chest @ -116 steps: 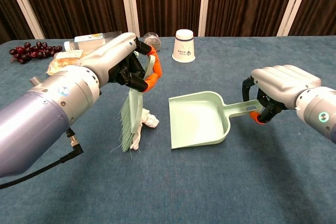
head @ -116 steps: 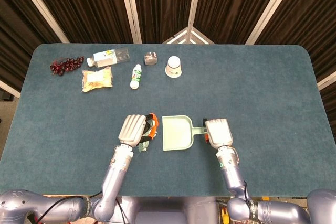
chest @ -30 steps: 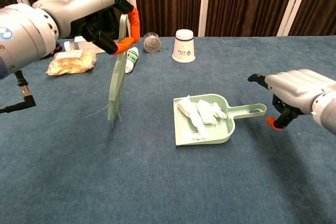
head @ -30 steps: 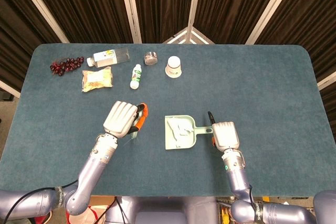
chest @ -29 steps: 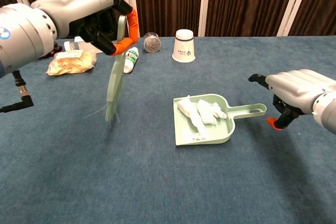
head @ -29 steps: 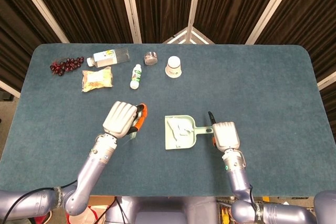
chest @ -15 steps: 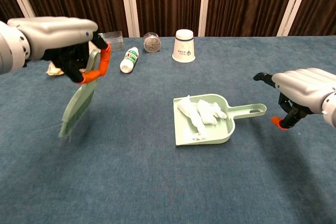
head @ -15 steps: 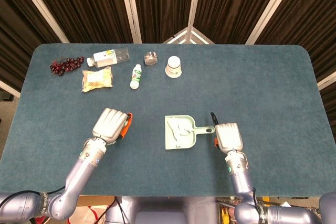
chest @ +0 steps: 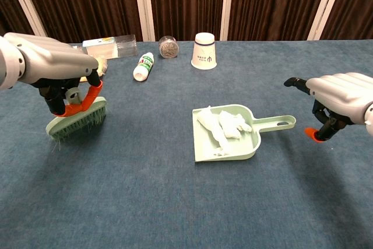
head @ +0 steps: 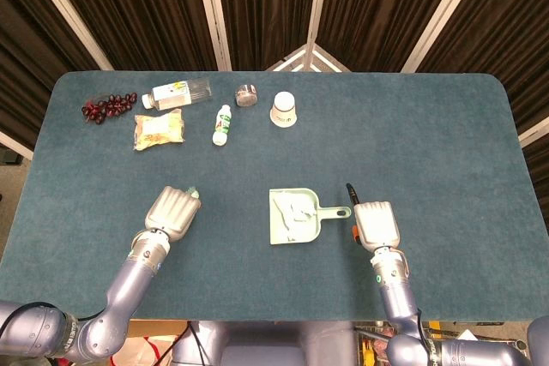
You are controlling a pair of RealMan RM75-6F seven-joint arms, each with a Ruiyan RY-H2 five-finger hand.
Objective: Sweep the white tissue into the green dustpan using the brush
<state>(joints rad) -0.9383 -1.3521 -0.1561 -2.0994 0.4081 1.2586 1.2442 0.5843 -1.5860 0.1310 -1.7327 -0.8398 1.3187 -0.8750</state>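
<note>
Tissue's in, brush going down
White tissue (chest: 220,125) sits in the green dustpan (chest: 245,144); left hand (chest: 55,65) fingers still pinching the brush (chest: 77,119), now lowered to the bench; right hand (chest: 338,94) let go, fingers loosely apart.

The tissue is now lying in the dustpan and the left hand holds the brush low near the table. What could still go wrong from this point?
1. The white tissue lies loose near the open front of the green dustpan; a nudge or tilt could spill it.
2. The right hand is off the handle, so nothing steadies the dustpan.
3. The left hand holds the brush tilted; released badly, it may tip.
</note>
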